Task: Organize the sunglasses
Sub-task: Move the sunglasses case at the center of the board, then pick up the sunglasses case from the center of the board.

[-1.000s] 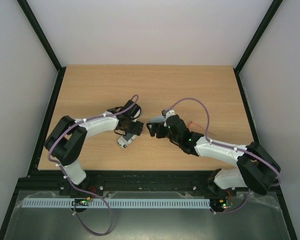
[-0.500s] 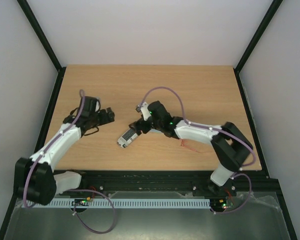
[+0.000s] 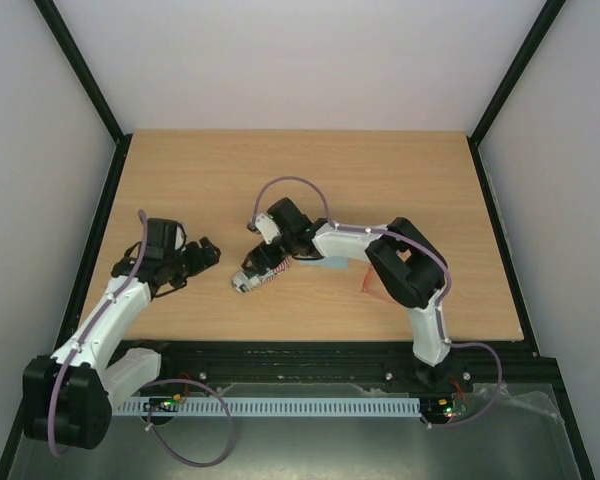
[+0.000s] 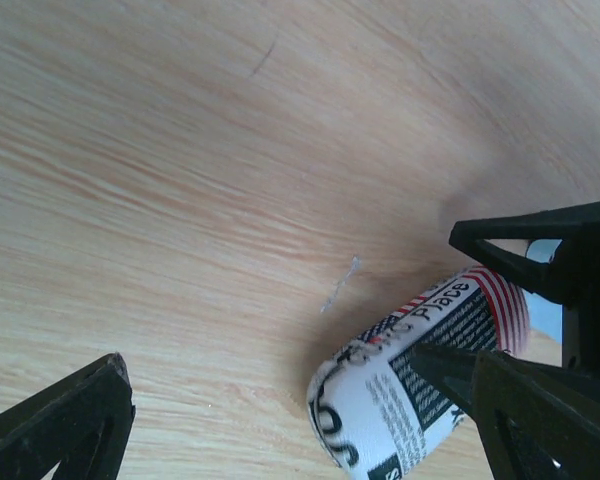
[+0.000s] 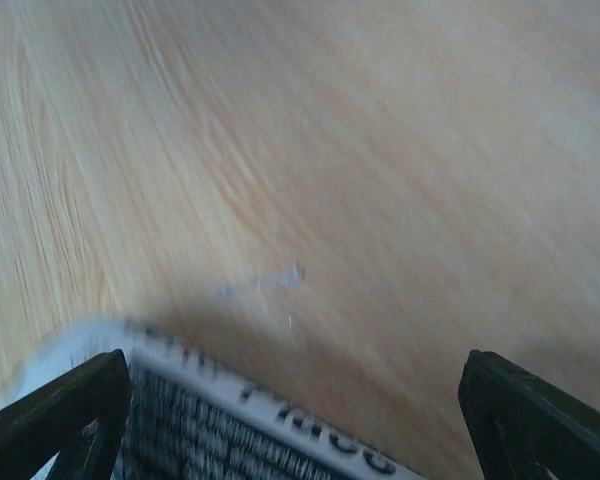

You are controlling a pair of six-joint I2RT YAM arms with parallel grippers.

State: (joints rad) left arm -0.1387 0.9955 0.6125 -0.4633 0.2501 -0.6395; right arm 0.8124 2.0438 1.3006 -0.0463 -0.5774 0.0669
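The flag-patterned grey case [image 3: 254,272] lies on the table, left of centre. It also shows in the left wrist view [image 4: 420,375] and, blurred, in the right wrist view [image 5: 230,435]. My right gripper [image 3: 266,253] is open, just above the case's far end, the left jaw over it [image 5: 300,425]. My left gripper [image 3: 207,257] is open and empty, a short way left of the case [image 4: 310,440]. The red-orange sunglasses [image 3: 368,284] lie right of centre, partly hidden under my right arm. The light blue cloth [image 3: 329,263] lies flat between the case and the sunglasses.
The wooden table [image 3: 300,170] has black rails along its left and right edges and white walls around it. My right arm stretches across the middle of the table above the cloth.
My left gripper has let go of the case and pulled back to the left. My right gripper has swung left from beside the cloth to over the case.
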